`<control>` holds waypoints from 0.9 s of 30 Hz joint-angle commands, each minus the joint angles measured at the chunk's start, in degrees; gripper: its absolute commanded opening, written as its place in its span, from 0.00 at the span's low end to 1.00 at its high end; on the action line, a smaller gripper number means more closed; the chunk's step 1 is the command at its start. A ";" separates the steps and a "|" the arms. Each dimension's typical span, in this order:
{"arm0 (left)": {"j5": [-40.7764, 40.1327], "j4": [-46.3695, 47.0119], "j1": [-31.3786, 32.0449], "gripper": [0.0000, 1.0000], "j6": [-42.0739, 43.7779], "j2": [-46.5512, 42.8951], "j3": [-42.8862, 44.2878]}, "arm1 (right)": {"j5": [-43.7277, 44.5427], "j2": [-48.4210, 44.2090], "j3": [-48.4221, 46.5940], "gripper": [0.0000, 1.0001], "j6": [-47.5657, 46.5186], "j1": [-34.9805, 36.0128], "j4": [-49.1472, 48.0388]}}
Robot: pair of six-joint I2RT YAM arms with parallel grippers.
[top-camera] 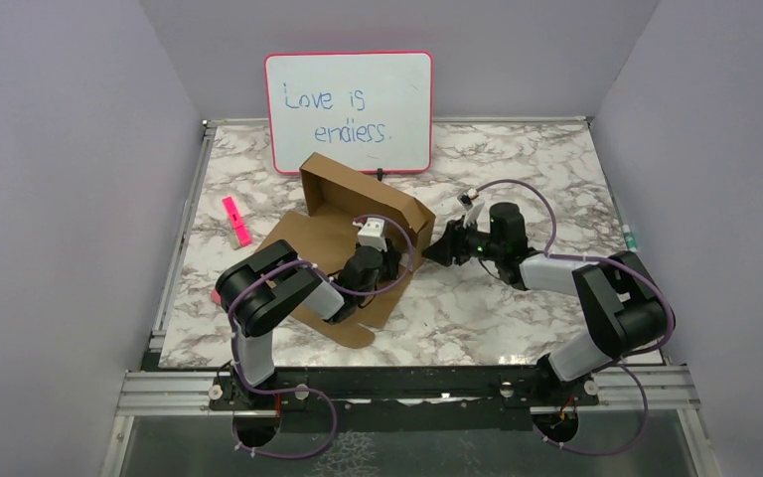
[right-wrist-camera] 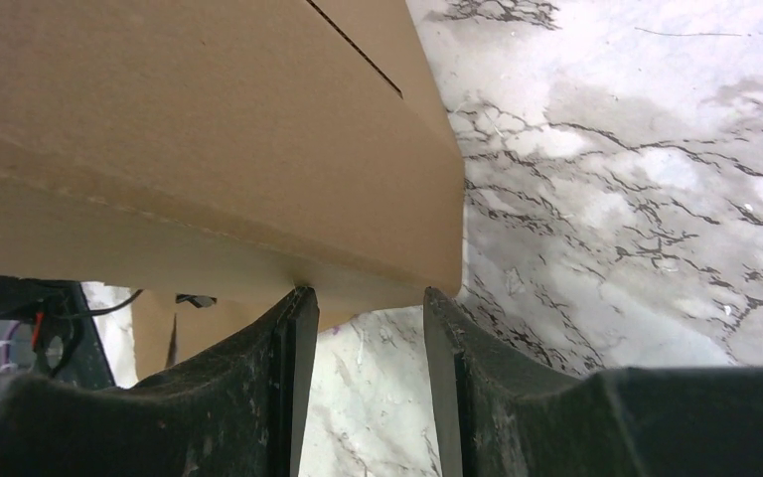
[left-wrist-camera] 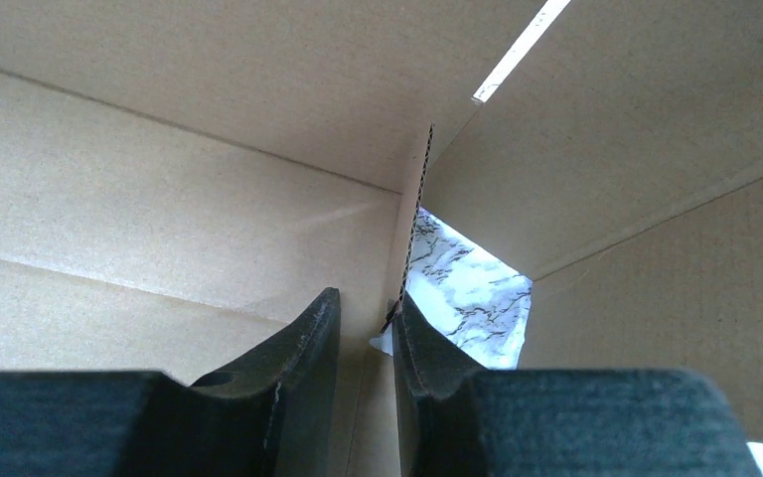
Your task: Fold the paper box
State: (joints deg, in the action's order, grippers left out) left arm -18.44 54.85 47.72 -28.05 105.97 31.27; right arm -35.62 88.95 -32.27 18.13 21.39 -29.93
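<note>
The paper box (top-camera: pixel 343 199) is brown cardboard, partly folded, with its back and right walls raised and a flat panel toward the left arm. My left gripper (top-camera: pixel 389 260) reaches inside it. In the left wrist view the left gripper (left-wrist-camera: pixel 368 303) shows a narrow gap between its jaws. A flap's raw edge (left-wrist-camera: pixel 419 199) comes down to the right fingertip (left-wrist-camera: pixel 407 328) and is not clamped. My right gripper (top-camera: pixel 439 248) is outside the box's right wall. In the right wrist view the gripper (right-wrist-camera: pixel 369 295) is open, its tips against the wall's lower edge (right-wrist-camera: pixel 209 129).
A pink-framed whiteboard (top-camera: pixel 350 111) leans on the back wall behind the box. A pink marker (top-camera: pixel 236 221) lies on the marble table (top-camera: pixel 517 169) to the left. Grey enclosure walls close both sides. A metal rail (top-camera: pixel 407 383) runs along the near edge.
</note>
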 commanded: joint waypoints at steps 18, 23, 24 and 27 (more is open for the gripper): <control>3.61 -1.61 -0.18 0.26 0.09 1.90 -1.21 | -5.38 3.65 -0.91 0.48 4.69 2.17 -11.20; 3.97 -1.57 -0.18 0.26 0.50 0.90 -1.03 | -3.40 4.53 0.31 0.48 3.99 3.95 -13.83; 4.08 -1.59 -0.18 0.26 0.54 0.64 -1.03 | -2.64 4.49 0.62 0.47 3.75 4.17 -14.43; 4.61 -1.59 -0.18 0.26 0.38 0.29 -0.91 | -0.33 5.13 1.13 0.47 2.54 5.05 -15.26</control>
State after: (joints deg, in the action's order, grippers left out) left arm -17.02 55.86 47.62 -27.79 106.30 31.14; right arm -39.00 92.97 -32.12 22.39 25.32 -40.62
